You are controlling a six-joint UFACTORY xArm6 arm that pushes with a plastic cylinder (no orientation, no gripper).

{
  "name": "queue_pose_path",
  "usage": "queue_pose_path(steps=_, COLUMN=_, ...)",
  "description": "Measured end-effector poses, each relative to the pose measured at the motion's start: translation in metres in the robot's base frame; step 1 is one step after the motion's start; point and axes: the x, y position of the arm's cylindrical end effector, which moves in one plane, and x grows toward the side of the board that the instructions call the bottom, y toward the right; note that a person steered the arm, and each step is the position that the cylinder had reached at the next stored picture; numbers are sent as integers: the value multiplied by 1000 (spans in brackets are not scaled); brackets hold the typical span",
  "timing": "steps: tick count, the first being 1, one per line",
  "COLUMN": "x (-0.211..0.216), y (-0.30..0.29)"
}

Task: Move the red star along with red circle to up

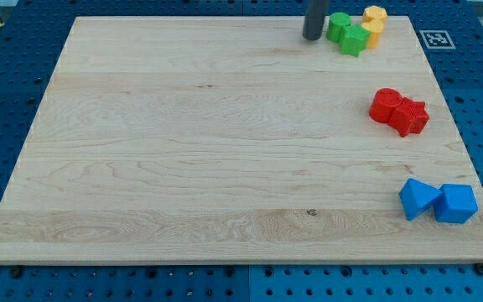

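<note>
While my tip (312, 37) stood at the top edge of the pale wooden bench (183, 151), just to the view's left of the green blocks, the red pair had not been engaged. No gripper is fitted to this rig, so there were no jaws apart or together to record; the dark rod ended bare on the board.

Landmark: the red circle block (385, 105). It lay near the bench's right edge, about mid-height. The red star block (410, 116) touched it on its lower right. Two green blocks (345, 32) and two yellow blocks (374, 24) sat clustered well above the circle, at the top edge. A blue triangular block (415, 198) and a blue cube (456, 203) sat well below it.

Judgement: the approach came first. The tip would need to travel round to the underside of the pair, passing to the circle's left rather than through it. Contact ought to fall below the seam between star and circle, so both move upward together. An off-centre push could split them. The green and yellow cluster limits how far up they can go.
</note>
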Motion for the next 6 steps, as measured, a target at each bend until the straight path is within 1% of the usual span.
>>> queue_pose_path(steps=1, x=52, y=-23)
queue_pose_path(steps=2, x=126, y=-23)
queue_pose_path(steps=3, x=198, y=-11)
queue_pose_path(steps=4, x=235, y=35)
queue_pose_path(steps=5, x=235, y=82)
queue_pose_path(steps=6, x=234, y=117)
